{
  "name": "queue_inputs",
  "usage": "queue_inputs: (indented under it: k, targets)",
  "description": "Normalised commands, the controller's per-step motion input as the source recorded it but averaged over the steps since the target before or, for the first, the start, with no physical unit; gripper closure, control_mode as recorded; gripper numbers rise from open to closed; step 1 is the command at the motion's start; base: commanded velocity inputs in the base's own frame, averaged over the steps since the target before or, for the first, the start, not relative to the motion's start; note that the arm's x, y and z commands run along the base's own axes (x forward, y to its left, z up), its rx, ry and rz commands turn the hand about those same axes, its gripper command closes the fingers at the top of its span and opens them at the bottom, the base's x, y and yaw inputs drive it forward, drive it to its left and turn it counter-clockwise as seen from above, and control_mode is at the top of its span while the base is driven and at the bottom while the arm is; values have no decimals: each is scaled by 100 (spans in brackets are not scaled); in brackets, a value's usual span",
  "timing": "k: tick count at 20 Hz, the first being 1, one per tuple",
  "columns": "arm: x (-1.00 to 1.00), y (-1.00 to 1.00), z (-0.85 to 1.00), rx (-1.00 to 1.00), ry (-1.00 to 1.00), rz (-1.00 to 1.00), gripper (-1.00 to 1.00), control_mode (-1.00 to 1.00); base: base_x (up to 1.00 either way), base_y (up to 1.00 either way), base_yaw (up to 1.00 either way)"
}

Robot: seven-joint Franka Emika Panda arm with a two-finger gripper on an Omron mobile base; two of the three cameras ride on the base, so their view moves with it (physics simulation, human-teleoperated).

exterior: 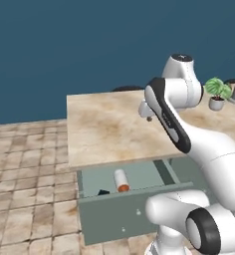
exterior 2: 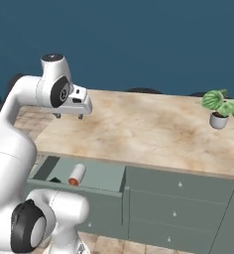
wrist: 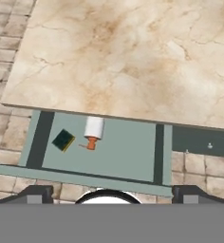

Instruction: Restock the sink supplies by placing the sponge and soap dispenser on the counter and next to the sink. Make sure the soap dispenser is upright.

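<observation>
**Looking into the open drawer**

From the hand view we see the sponge (wrist: 63,140), green face up, beside the soap dispenser (wrist: 93,131) lying on its side in the drawer (wrist: 128,152). Base views show us the gripper (exterior 2: 68,116) spread wide over the marbled top (exterior 2: 148,129), holding nothing.

Glossy white arm (exterior: 199,144), dark joints

Beige marbled island top (exterior 2: 139,129) over grey-green cabinets (exterior 2: 178,203), small potted plant (exterior 2: 219,109) standing at its far right, open drawer (wrist: 118,156) below its near left edge, soap dispenser (wrist: 93,131) lying on its side inside, sponge (wrist: 63,140) just left of it, tiled floor (exterior: 25,189) around.
</observation>
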Motion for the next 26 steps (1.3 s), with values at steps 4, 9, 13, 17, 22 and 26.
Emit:
queue_inputs:
  k: [4, 9, 13, 17, 22, 26]
  targets:
    - [0, 0, 0, 0, 0, 0, -100, 100, -42, 26, 2]
    - [0, 0, 0, 0, 0, 0, -100, 100, -45, 31, 0]
    - [0, 0, 0, 0, 0, 0, -100, 100, -27, 52, 0]
    - [19, 3, -16, 0, 1, 2, -100, -100, -1, 9, 0]
    - [98, -3, -81, 2, 3, 13, -100, -100, 0, 0, 0]
    - [56, 1, -100, 0, 16, 4, -100, -100, 0, 0, 0]
